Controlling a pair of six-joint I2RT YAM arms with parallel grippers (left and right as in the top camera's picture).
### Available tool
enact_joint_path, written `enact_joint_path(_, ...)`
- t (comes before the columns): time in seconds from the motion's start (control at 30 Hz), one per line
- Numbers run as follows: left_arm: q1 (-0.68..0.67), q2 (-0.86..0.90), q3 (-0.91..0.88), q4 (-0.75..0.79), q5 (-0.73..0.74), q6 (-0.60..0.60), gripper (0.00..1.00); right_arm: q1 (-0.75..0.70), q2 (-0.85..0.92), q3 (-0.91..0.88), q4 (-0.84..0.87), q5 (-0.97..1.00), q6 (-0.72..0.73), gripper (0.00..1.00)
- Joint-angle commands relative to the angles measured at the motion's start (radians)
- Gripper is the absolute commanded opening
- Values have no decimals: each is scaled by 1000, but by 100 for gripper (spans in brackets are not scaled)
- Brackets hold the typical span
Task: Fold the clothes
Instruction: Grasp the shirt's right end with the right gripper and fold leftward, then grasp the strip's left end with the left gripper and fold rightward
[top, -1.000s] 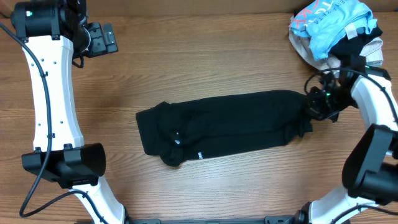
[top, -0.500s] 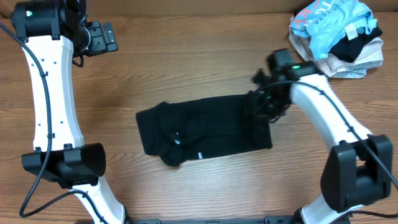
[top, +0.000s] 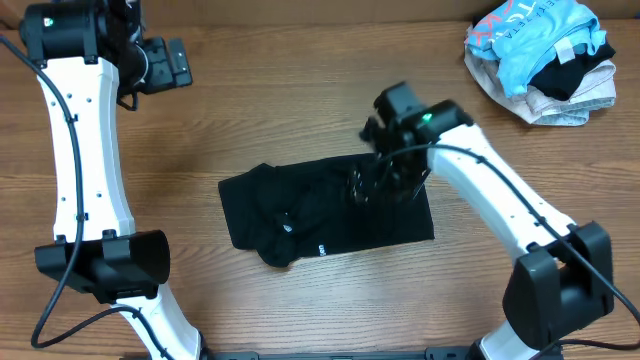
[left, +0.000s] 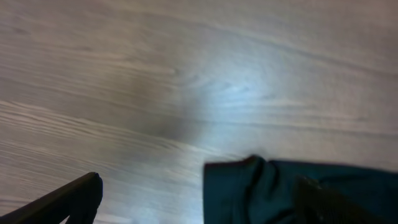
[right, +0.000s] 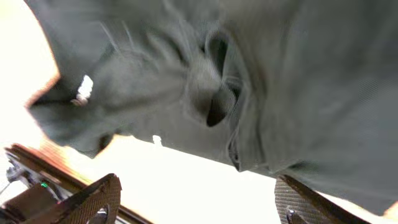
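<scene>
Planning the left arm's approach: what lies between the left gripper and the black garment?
Only bare wooden table between left gripper and black garment, per the overhead view.

Overhead is bright, even and sharp, with soft shadows on the table (top: 300, 100). The left wrist view is soft, with pale glare at upper centre. The right wrist view is blurred; its lower left blows out white, and the black garment (right: 280, 74) looks washed grey.
</scene>
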Motion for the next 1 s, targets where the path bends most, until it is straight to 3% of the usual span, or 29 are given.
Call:
enact_joint_path(0.0, -6, -13, -91, -7, 103, 35, 100, -53, -43, 95, -22, 23, -2, 86)
enact_joint_path(0.07, -18, -13, -148, -26, 105, 39, 99, -84, -52, 117, -36, 38, -2, 90)
enact_joint_path(0.17, -35, -16, -241, -54, 102, 37, 90, -121, -60, 119, -50, 44, -3, 92)
enact_joint_path(0.27, -68, -42, -380, -23, 101, 20, 90, -153, -60, 118, -64, 43, -22, 93)
enact_joint_path(0.5, -121, -232, -798, 249, 110, -114, 92, -172, -60, 118, -67, 84, -29, 100)
enact_joint_path(0.63, -124, -349, -997, 411, 180, -129, 97, -172, -60, 118, -53, 104, -29, 100)
enact_joint_path(0.97, -130, -402, -1278, 617, 212, -184, 100, -172, -60, 118, -37, 104, -28, 100)
